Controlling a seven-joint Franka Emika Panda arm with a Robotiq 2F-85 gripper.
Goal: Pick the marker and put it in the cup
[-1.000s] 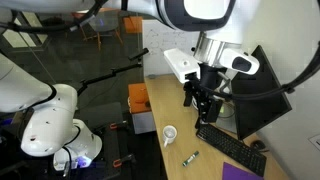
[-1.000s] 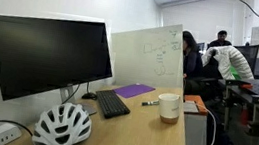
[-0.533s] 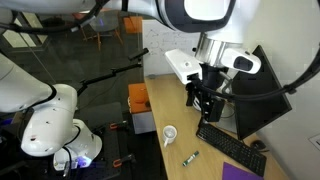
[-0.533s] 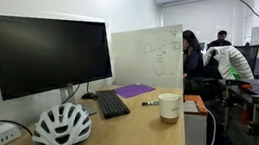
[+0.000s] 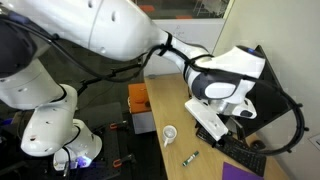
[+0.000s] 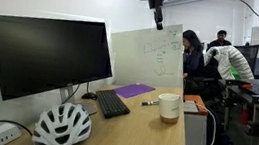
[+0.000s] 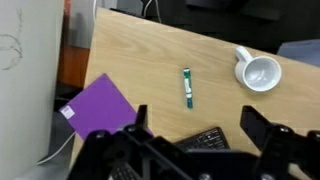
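The marker point(image 7: 186, 86), a slim green-tinted stick, lies flat on the wooden desk; it shows in both exterior views point(image 5: 191, 158) point(image 6: 151, 104). The white cup point(image 7: 259, 72) stands upright a short way from it, also seen in both exterior views point(image 5: 170, 133) point(image 6: 169, 106). My gripper point(image 7: 197, 125) is open and empty, with dark fingers wide apart at the bottom of the wrist view. It hangs high above the desk point(image 6: 159, 6), well clear of marker and cup.
A black keyboard point(image 6: 112, 104) point(image 7: 205, 140) lies beside the marker, and a purple pad point(image 7: 97, 107) lies past it. A monitor point(image 6: 46, 52), a white helmet point(image 6: 63, 126) and a whiteboard point(image 6: 147, 55) stand along the desk. People sit behind point(image 6: 222, 60).
The arm has swung and come down. The gripper now shows at the top of an exterior view, where it was out of frame before. Marker and cup have not moved.
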